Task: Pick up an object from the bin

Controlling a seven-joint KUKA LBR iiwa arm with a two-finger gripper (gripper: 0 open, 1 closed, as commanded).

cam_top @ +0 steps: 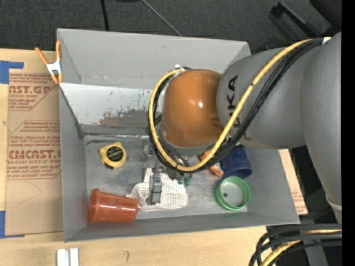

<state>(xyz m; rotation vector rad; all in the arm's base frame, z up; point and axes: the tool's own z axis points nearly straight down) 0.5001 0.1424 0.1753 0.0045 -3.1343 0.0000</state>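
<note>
White crumpled cloth (172, 198) directly beneath the tool (156, 186) (open or closed: cannot tell), red cup (111, 206) just beside.

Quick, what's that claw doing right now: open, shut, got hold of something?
The claw: cannot be told whether open or shut; it is low over the crumpled white cloth.

Bare grey floor lay open in the left part of the bin (111, 101), between the yellow tape measure (113, 155) and the red cup (111, 206) lying on its side along the front wall. The white cloth (166, 197) crowded the front middle, and the green ring (233, 194) and blue cup (237, 163) sat close together at the right. The arm's orange cover (188, 112) hung over the centre, barring the way down from above.
</note>
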